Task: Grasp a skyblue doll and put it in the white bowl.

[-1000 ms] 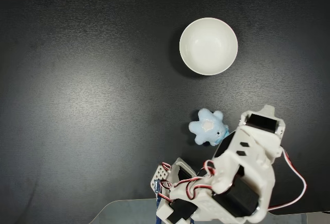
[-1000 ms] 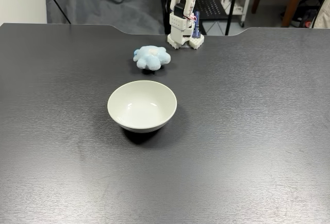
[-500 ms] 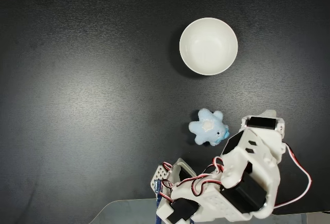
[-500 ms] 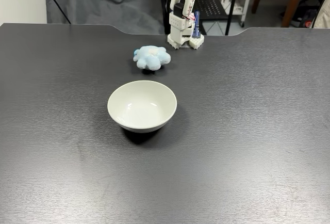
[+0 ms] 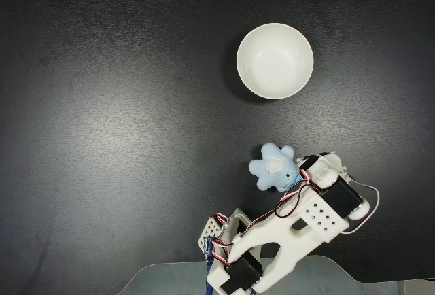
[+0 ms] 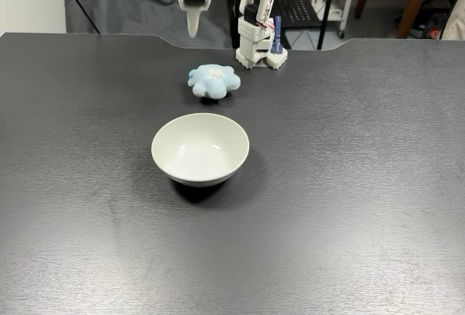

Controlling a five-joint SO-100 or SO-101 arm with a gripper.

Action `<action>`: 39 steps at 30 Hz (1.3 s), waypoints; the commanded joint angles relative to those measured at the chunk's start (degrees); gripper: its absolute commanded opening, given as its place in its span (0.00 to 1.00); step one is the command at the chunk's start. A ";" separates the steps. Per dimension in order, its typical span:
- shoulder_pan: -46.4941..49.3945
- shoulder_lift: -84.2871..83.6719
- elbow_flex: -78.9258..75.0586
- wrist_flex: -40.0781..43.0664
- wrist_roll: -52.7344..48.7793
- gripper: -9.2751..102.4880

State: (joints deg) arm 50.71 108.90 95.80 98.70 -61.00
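Note:
The skyblue doll (image 5: 274, 166) lies on the black table, its white star patch facing up, a little in front of the arm's base; it is also in a fixed view from the front (image 6: 213, 80). The white bowl (image 5: 274, 60) stands empty further out from the base (image 6: 200, 148). My gripper (image 6: 192, 26) hangs point-down in the air, above and to the left of the doll in that front view, fingers together and holding nothing. From above, the arm's wrist (image 5: 325, 172) sits just right of the doll and hides the fingertips.
The arm's white base (image 6: 258, 46) with red wires is bolted at the table's far edge. Behind it are a grey cloth (image 6: 138, 3) and dark furniture legs. Wide bare black tabletop (image 6: 349, 184) lies around the bowl.
The arm has folded forward and down; its gripper has come into the front view from the top and now hangs near the doll. Doll and bowl have not moved.

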 commanded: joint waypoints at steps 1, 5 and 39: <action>0.62 0.26 2.29 2.90 -0.18 0.08; 0.53 -0.09 4.04 2.81 -0.09 0.08; 4.57 -2.64 5.54 2.81 -0.79 0.58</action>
State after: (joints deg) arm 55.99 107.93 101.60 98.70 -61.70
